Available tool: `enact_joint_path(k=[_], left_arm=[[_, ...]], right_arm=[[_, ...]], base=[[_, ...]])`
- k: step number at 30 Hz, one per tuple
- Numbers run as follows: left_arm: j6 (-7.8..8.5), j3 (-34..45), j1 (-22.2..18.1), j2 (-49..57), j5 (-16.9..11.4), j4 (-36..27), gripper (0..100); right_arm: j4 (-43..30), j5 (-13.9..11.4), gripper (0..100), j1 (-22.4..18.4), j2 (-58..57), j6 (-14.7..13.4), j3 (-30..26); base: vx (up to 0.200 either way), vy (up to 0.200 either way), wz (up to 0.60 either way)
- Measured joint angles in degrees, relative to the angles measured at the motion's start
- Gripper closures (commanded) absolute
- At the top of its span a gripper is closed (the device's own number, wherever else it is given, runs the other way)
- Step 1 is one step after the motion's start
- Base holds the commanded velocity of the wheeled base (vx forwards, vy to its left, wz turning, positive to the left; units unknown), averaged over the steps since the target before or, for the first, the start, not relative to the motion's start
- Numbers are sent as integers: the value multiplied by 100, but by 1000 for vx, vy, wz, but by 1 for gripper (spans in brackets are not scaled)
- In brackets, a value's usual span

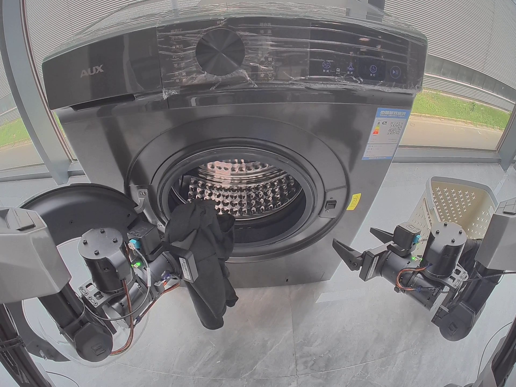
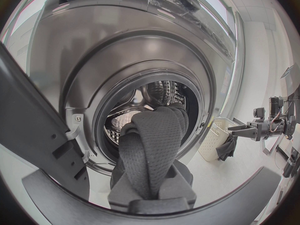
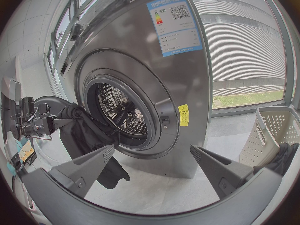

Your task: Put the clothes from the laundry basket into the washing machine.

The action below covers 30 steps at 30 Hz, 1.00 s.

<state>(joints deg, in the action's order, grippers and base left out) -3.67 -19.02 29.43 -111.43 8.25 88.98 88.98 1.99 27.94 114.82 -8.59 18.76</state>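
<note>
A grey front-loading washing machine (image 1: 231, 114) stands with its door (image 1: 75, 210) swung open to the left and its steel drum (image 1: 236, 189) exposed. My left gripper (image 1: 185, 259) is shut on a black garment (image 1: 207, 253) at the lower left of the drum opening; the cloth hangs down toward the floor and its top reaches the door rim. The same black garment (image 2: 153, 147) drapes over my left gripper (image 2: 153, 194). My right gripper (image 1: 349, 255) is open and empty, to the right of the machine, in front of the white laundry basket (image 1: 457, 205). Dark clothing (image 3: 282, 160) hangs from the basket (image 3: 268, 135).
The grey tiled floor (image 1: 301, 329) in front of the machine is bare. Windows run behind the machine. The open door sits close to my left arm. The basket stands on the floor at the machine's right side.
</note>
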Motion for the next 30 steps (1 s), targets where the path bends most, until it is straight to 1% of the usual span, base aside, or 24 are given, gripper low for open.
enact_joint_path(k=[3,6,12,15,18,22,24,26,28,30], left_arm=[[6,2,0,-9,0,2,100],[1,4,1,-34,4,0,100],[1,9,30,-96,41,-2,100],[1,11,113,-111,149,0,100],[0,15,199,-119,201,0,100],[-10,33,411,-122,244,2,100],[-54,45,544,-122,255,-2,100],[-177,48,751,-127,247,0,100],[-256,0,872,-149,244,-2,100],[-284,-88,935,-190,241,2,100]], right_arm=[[2,1,0,4,1,-2,-2],[0,0,0,6,6,0,-5],[-2,0,0,15,6,-2,-5],[0,0,0,11,6,0,-5],[0,0,0,23,6,0,-5],[0,0,0,45,-2,-2,-13],[0,-2,0,63,-7,0,-27],[-2,-7,0,69,-18,4,-38],[0,-10,0,83,-27,6,-38],[0,-11,0,87,-33,9,-38]], base=[[0,0,0],[200,0,0],[0,0,0],[0,0,0],[0,0,0],[0,0,0],[0,0,0],[0,0,0],[0,0,0],[0,0,0]])
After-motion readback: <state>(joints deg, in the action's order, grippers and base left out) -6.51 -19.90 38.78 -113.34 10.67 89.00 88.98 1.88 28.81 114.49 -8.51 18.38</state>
